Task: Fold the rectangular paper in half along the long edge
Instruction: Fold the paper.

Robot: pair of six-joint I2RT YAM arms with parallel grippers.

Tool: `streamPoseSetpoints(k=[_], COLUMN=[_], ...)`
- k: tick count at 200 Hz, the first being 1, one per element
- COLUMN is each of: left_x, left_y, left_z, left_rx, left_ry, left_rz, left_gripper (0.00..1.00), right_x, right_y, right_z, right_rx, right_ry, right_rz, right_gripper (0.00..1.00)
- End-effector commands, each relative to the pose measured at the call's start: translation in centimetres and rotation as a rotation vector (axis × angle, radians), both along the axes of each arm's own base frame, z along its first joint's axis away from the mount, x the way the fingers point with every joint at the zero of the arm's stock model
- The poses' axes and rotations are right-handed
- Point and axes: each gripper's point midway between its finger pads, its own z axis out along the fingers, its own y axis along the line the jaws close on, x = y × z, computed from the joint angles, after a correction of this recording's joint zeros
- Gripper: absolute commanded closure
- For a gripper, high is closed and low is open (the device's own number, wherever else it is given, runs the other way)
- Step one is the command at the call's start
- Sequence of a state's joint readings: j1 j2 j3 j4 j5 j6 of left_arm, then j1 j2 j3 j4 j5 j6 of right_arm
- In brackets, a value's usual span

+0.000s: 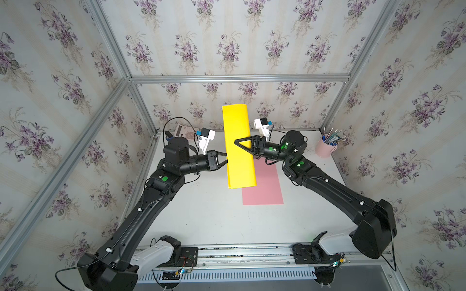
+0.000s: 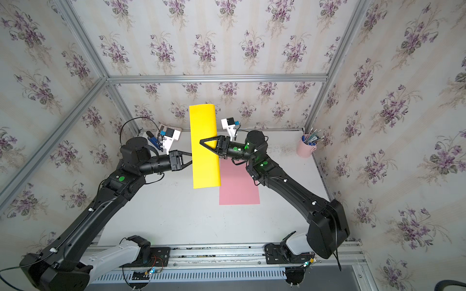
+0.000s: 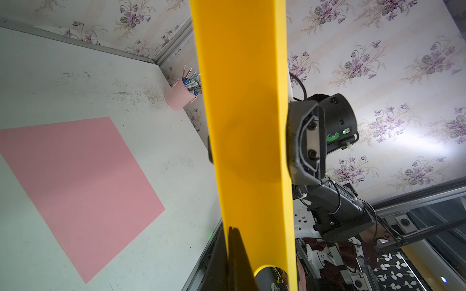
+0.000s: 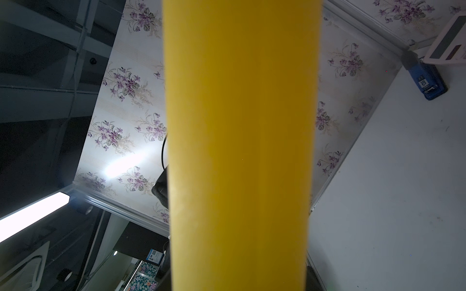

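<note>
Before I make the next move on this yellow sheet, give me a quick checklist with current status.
1. Left gripper shut on the yellow paper at its free edges: ok.
2. Right gripper straddling the sheet's rounded side: ok. Whether it is pinching: cannot tell.
3. Fold creased flat: not ok. The left wrist view shows an open loop at the sheet's end.
4. Sheet lifted clear of the table: ok. It hangs above the pink paper.
5. Pen cup clear of both arms: ok.
</note>
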State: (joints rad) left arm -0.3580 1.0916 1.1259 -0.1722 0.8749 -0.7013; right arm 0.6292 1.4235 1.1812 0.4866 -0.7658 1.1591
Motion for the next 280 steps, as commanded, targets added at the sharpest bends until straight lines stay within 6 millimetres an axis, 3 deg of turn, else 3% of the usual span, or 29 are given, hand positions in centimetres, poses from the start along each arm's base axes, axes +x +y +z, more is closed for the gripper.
streamPoseSetpoints(k=[1,280], left_x=[-0.1,-0.4], left_y=[-0.1,-0.1], left_z=[0.8,0.8], left_rx=[-0.018,-0.026], left_ry=[-0.033,-0.037], left_rz=[-0.015,-0.019], left_gripper=[1.00,1.00], right_x=[0.0,-0.4], right_y=[-0.3,0.2], right_z=[0.9,-0.4], right_rx=[0.010,-0.057], right_ry=[-0.036,-0.030], right_rz=[-0.021,0.012], right_gripper=[0.55,0.57])
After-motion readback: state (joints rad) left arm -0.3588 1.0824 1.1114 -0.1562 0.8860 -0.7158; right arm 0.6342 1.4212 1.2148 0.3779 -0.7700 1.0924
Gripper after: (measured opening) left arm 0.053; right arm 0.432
